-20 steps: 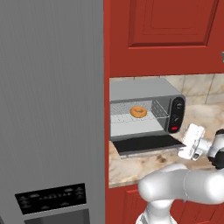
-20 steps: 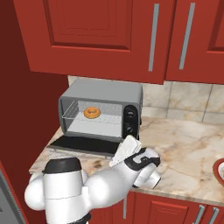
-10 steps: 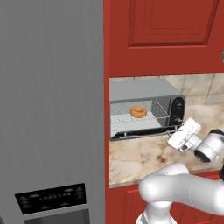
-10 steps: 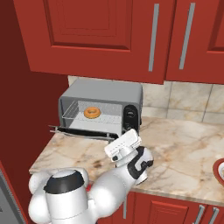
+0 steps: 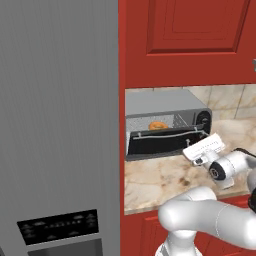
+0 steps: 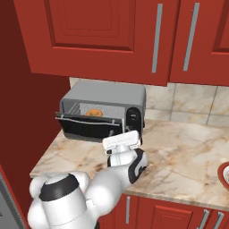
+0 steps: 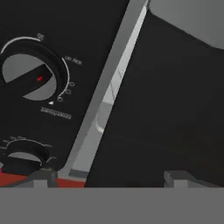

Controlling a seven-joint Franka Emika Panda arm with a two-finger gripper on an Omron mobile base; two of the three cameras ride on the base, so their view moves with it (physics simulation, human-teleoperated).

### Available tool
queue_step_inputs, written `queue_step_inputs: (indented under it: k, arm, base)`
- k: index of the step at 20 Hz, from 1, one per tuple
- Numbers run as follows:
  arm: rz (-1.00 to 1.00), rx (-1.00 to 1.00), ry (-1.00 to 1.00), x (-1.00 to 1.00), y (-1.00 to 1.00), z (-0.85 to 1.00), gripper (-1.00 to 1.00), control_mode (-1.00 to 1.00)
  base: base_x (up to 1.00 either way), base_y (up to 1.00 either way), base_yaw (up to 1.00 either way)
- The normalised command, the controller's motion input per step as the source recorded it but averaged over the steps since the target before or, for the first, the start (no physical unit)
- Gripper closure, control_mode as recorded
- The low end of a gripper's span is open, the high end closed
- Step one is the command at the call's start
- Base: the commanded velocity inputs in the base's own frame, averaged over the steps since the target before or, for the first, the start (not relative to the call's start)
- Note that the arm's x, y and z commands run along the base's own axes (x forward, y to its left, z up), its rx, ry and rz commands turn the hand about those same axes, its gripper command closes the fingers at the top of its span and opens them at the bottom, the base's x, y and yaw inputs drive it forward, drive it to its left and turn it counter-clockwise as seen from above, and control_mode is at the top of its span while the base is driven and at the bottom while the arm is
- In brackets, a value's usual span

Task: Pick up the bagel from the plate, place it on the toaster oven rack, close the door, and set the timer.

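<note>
The bagel (image 5: pixel 158 125) (image 6: pixel 93 112) lies inside the grey toaster oven (image 6: pixel 107 91), and the raised door hides most of the toaster oven rack under it. The door (image 5: pixel 159 143) (image 6: pixel 87 129) (image 7: pixel 175 109), dark glass in a grey frame, stands tilted more than halfway up. My gripper (image 5: pixel 199 145) (image 6: pixel 120 138) (image 7: pixel 111 179) is open, at the door's right edge just in front of the control panel. In the hand view its fingertips (image 7: pixel 41 177) stand wide apart, with the door frame between them. A timer knob (image 7: pixel 33 78) and a second knob (image 7: pixel 22 155) show left of the frame.
The oven stands on a marble counter (image 6: pixel 188 147) under red cabinets (image 6: pixel 134 36). A grey fridge (image 5: pixel 60 125) walls off the left. The red-rimmed plate (image 6: pixel 225 173) peeks in at the right edge of the right base view.
The door has swung up from lying flat open to steeply tilted. My hand rose and moved toward the oven with it. The bagel has stayed in place.
</note>
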Motion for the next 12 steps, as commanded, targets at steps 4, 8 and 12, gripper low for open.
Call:
queue_step_inputs:
  k: [4, 8, 12]
  arm:
    - [-0.26, 0.2, 0.07, 0.12, 0.18, 0.27, -1.0, -1.0]
    - [-0.26, 0.19, 0.05, 0.23, 0.24, 0.32, -1.0, -1.0]
    - [-0.26, 0.17, 0.04, 0.36, 0.3, 0.37, -1.0, -1.0]
  base:
    - [0.0, 0.0, 0.0]
    - [0.0, 0.0, 0.0]
    - [0.0, 0.0, 0.0]
